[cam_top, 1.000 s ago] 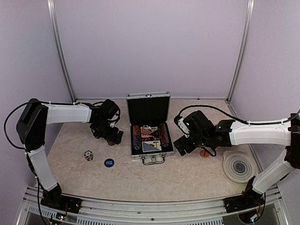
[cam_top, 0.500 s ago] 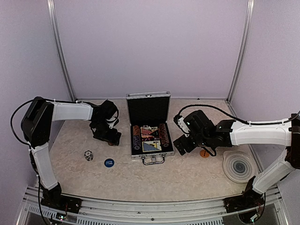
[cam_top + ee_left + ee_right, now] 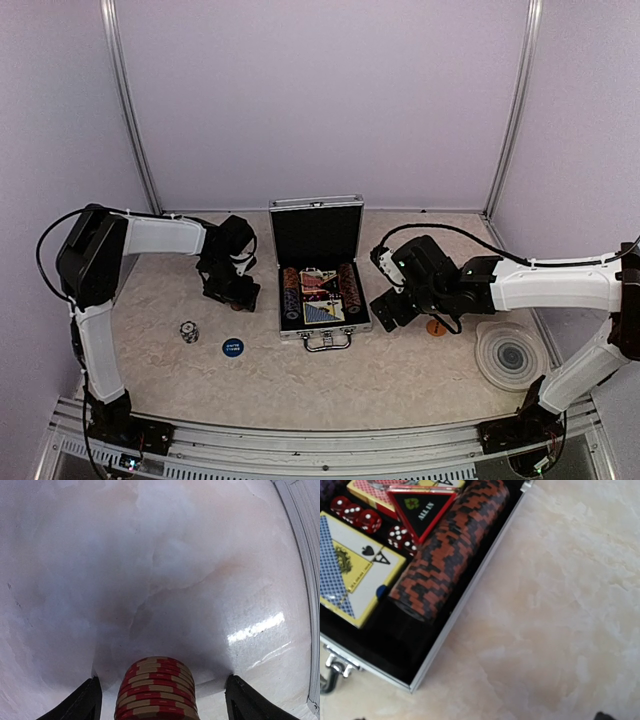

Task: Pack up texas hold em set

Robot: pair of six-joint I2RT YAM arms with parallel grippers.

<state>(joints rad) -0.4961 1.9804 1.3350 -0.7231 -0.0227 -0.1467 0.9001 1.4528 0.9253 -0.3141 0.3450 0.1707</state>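
Observation:
The silver case (image 3: 325, 336) lies open mid-table, its lid upright. Inside it are rows of red and black chips (image 3: 450, 550), a blue card deck (image 3: 350, 565), a red card deck (image 3: 372, 491), red dice (image 3: 357, 511) and the black triangle (image 3: 422, 507). Left of the case, my left gripper (image 3: 232, 291) points down at the table. In the left wrist view its jaws straddle a stack of red chips (image 3: 157, 690), with a gap on each side; the left gripper (image 3: 163, 680) is open. My right gripper (image 3: 386, 311) hovers open and empty by the case's right rim (image 3: 465, 610).
A blue round button (image 3: 232, 346) and a small black-and-white piece (image 3: 189, 331) lie front left. An orange round button (image 3: 436, 327) sits under the right arm. A grey ringed coaster (image 3: 510, 354) is at the front right. Walls close off the back and sides.
The left gripper has moved down slightly and settled over the red chip stack, its jaws narrowing a little. The right arm has not moved.

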